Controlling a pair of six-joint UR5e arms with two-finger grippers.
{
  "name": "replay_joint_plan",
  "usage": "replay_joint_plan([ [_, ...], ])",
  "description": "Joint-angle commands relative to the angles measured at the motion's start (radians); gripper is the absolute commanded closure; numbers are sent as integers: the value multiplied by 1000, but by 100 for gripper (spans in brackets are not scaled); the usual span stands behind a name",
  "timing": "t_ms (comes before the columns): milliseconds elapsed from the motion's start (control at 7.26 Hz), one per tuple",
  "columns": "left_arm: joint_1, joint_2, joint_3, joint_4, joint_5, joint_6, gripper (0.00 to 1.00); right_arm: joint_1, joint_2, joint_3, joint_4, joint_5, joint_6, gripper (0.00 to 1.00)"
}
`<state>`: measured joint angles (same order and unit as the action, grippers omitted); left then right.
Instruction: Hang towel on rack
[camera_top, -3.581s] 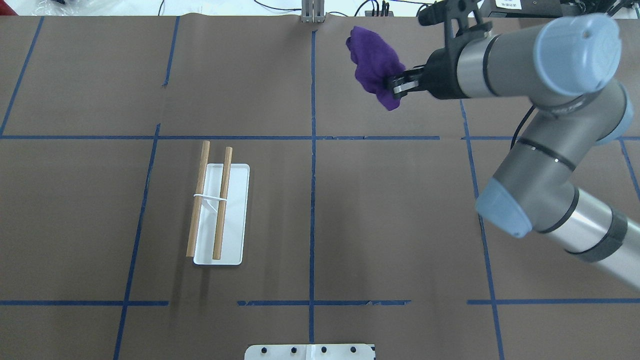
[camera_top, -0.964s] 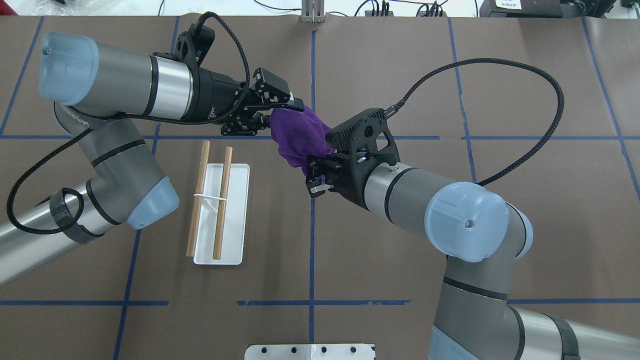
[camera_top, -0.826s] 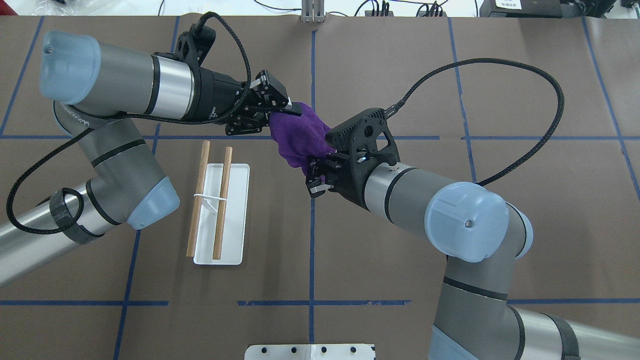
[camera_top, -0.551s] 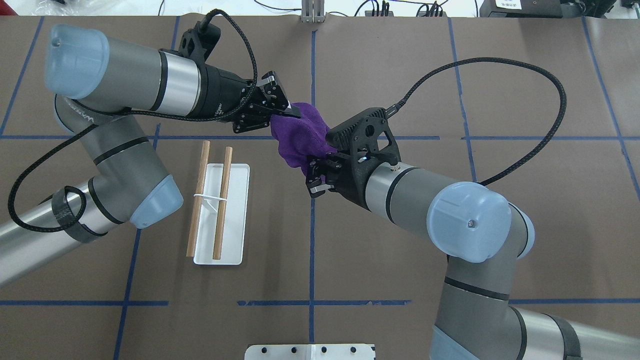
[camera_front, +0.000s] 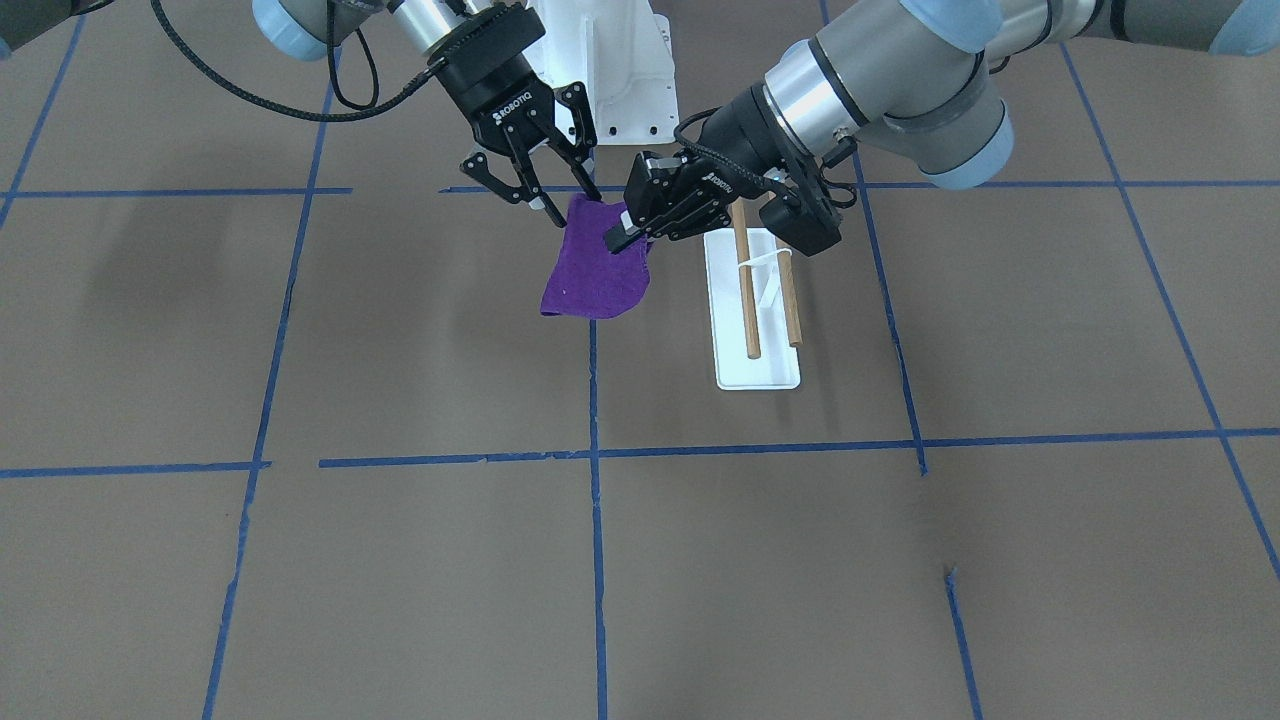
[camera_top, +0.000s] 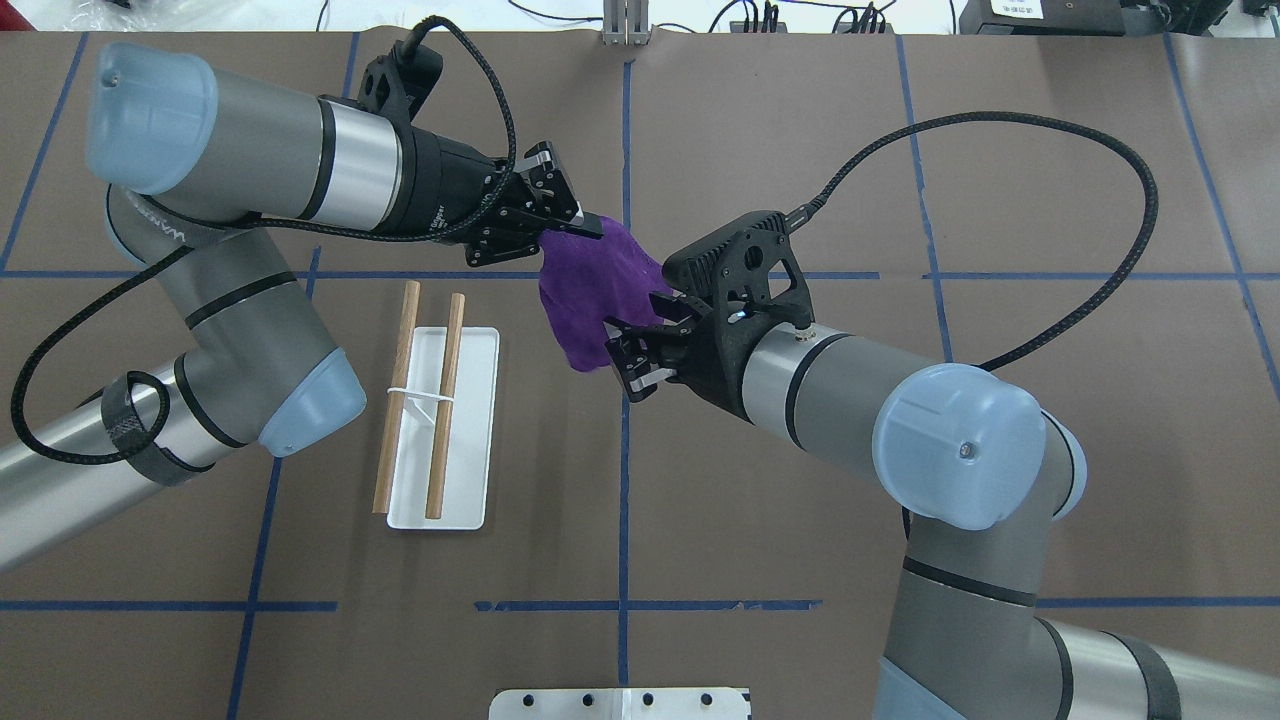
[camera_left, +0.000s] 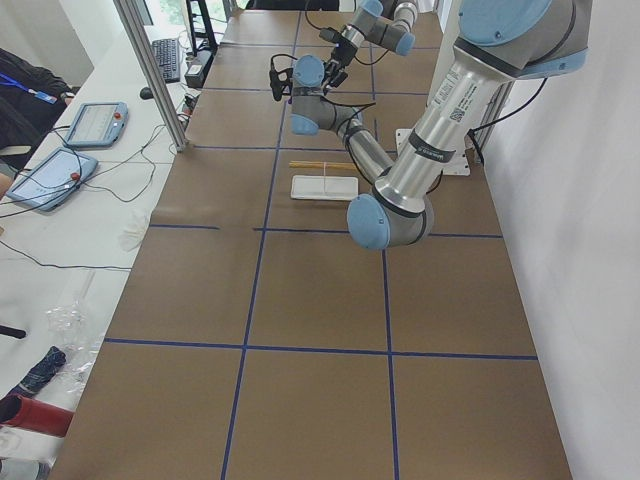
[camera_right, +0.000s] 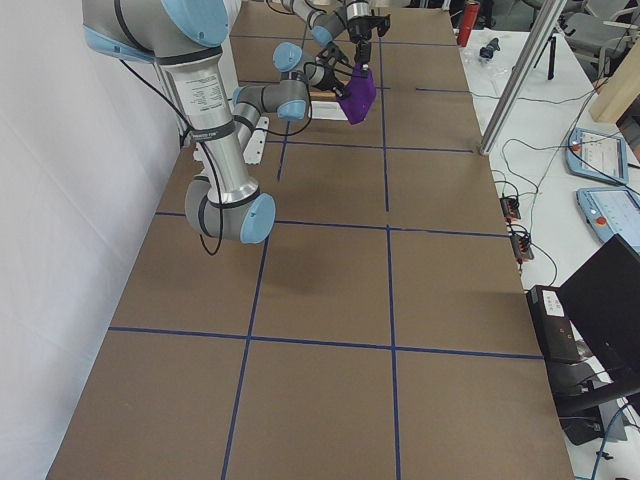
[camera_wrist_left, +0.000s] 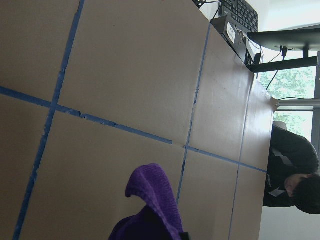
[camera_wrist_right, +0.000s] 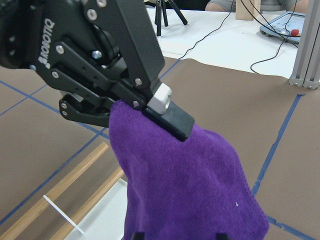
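The purple towel (camera_top: 590, 295) hangs in the air above the table's middle, seen too from the front (camera_front: 595, 275). My left gripper (camera_top: 575, 222) is shut on its top corner, its fingers clamping the cloth in the right wrist view (camera_wrist_right: 170, 117). My right gripper (camera_top: 628, 360) is open, its spread fingers at either side of the towel's other end (camera_front: 572, 203). The rack (camera_top: 445, 405), two wooden rods over a white base (camera_top: 472, 440), stands to the left of the towel and apart from it (camera_front: 765, 300).
Blue tape lines (camera_top: 625, 500) divide the brown table cover. A white mounting plate (camera_top: 620, 703) sits at the near edge. A black cable (camera_top: 1000, 130) loops off the right wrist. Tablets and cables lie on the side tables (camera_left: 95, 125).
Earlier the right gripper alone carried the towel from the far right. The left gripper closed on the towel's top corner; the right gripper has since opened and drawn back a little.
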<state>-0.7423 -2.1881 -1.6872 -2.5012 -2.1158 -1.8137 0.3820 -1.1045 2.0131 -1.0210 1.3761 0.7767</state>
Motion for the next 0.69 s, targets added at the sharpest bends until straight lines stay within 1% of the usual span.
replay_joint_plan([
  [0, 0, 2, -9, 1, -3, 1, 100, 3, -8, 47, -72, 4, -1, 0],
  [275, -2, 7, -29, 1, -3, 1, 100, 6, -56, 120, -152, 15, -10, 0],
  [551, -5, 14, -63, 1, 13, -1, 100, 12, -107, 162, -163, 47, -10, 0],
])
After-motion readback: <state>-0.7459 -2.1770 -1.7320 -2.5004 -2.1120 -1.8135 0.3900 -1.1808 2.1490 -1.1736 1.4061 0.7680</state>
